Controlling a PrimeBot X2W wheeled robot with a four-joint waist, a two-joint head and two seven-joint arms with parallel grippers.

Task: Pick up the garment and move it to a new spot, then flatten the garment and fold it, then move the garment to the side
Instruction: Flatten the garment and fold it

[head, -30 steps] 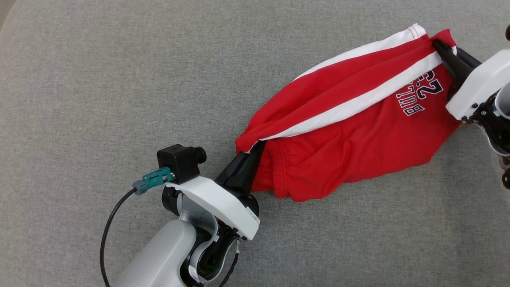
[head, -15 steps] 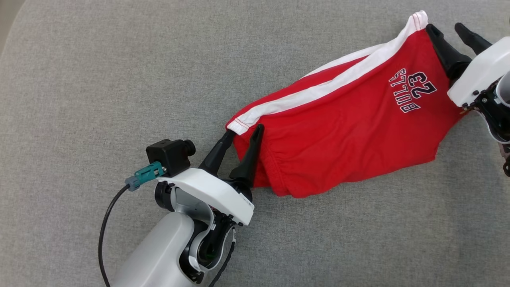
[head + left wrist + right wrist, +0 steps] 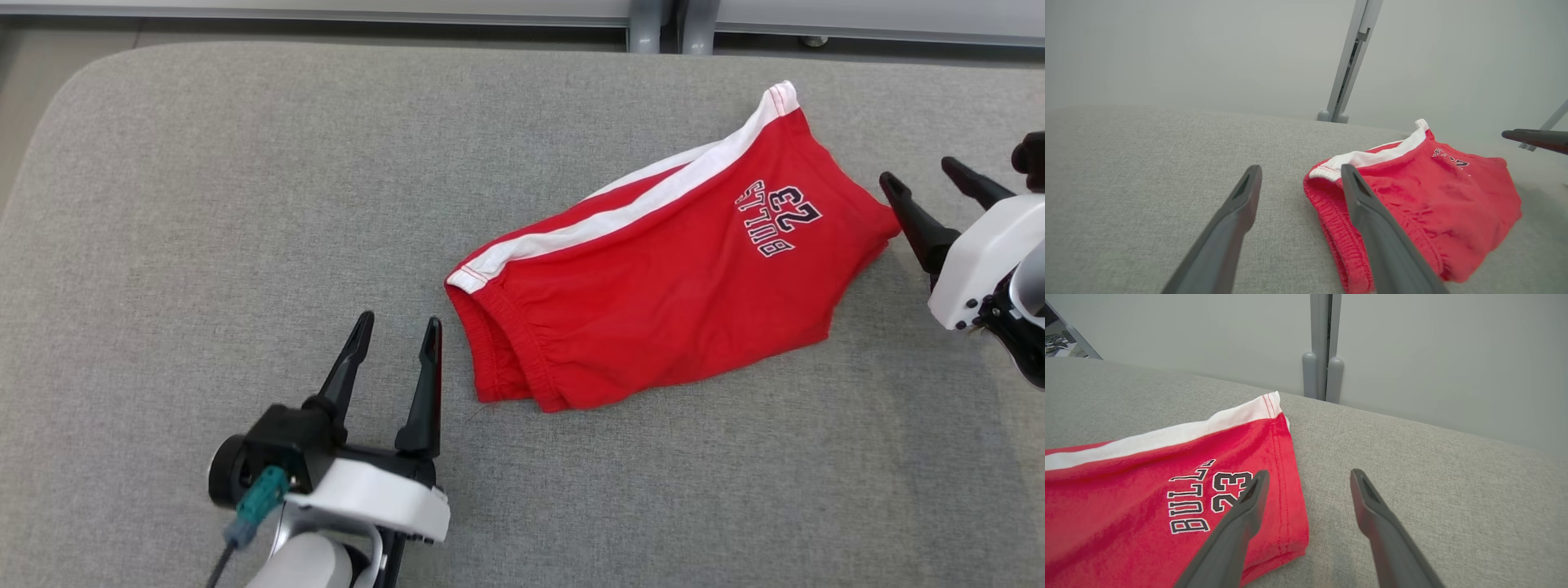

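Left gripper (image 3: 398,320), at 8 o'clock of the shorts (image 3: 653,286), stands spread and empty, just clear of the waistband. The shorts lie doubled, leg over leg, fairly flat on the pad (image 3: 204,204), toward 3 o'clock from its middle. Right gripper (image 3: 916,169), at 2 o'clock of them, is spread and empty too. Folding looks done or nearly so; the move aside is left.

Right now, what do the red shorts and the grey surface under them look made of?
Red shorts: soft knit fabric, likely cotton or a blend, with a matte finish. It creases softly, the waistband is gathered elastic, and the hem shows stitching. White side stripe: looks like the same cloth. Grey surface: probably woven upholstery over padding, going by the flecked matte weave and rounded edge.
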